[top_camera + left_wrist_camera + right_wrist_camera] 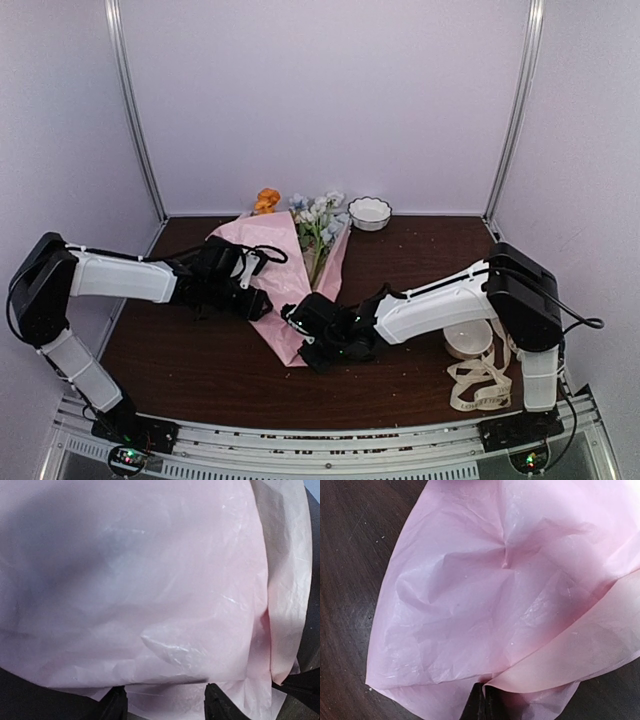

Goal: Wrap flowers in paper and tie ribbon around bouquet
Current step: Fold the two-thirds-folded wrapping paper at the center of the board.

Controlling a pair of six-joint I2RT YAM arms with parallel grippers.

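The pink paper (pixel 285 275) lies folded into a cone around the flowers (pixel 318 215), whose blue and white blooms stick out at its far end. An orange bloom (pixel 266 200) shows behind the cone's left corner. My left gripper (pixel 258 300) is at the cone's left side. In the left wrist view the left gripper (pixel 165 707) is open, its fingertips (pixel 116 705) apart under a paper (pixel 150 580) fold. My right gripper (pixel 300 325) is at the cone's narrow near end. Close up, the right gripper (pixel 483 702) is shut on a paper (pixel 485 605) edge. The ribbon (pixel 480 385) lies loose at the near right.
A white scalloped bowl (pixel 369 212) stands at the back, right of the blooms. The ribbon's roll (pixel 470 340) sits beside the right arm, above the ribbon. The dark table (pixel 190 370) is walled in by pale panels on three sides.
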